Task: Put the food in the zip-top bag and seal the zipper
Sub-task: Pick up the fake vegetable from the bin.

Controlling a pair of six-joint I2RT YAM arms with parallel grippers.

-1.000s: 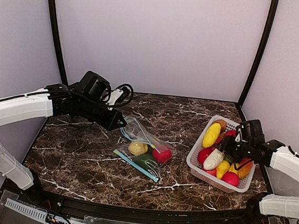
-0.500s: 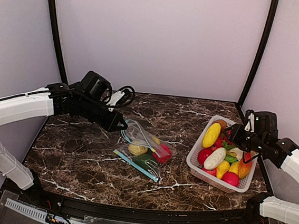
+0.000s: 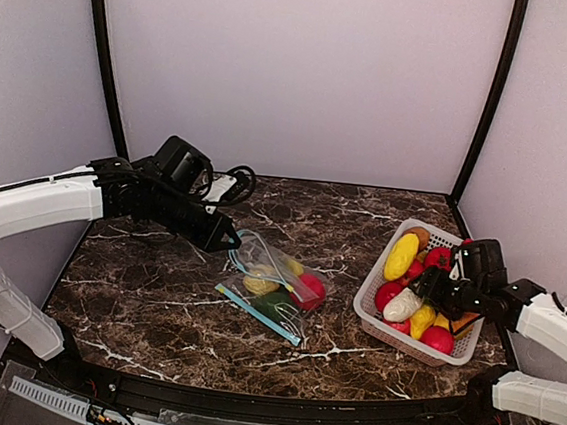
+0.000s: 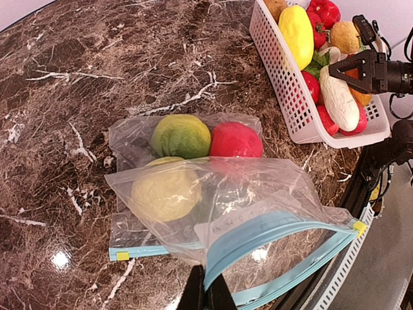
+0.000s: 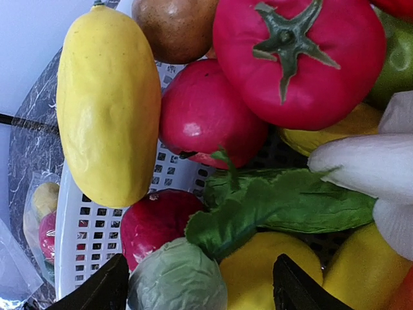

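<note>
Right gripper (image 5: 201,274): fingers spread wide, nothing between them, poised over the food (image 5: 300,58) in the white basket (image 5: 84,239). Under the gap is a pale green ball (image 5: 177,281); long yellow fruit (image 5: 106,103) at 10 o'clock.

Judged hollow plastic: light, stiff, glossy, liable to squirt out. Grip a round piece across its widest part.

Left gripper (image 4: 205,294): closed on the blue zipper rim of the zip-top bag (image 4: 245,200), mouth held up; three pieces inside.

Top view: bag mid-table (image 3: 154,301), basket at 3 o'clock.
</note>
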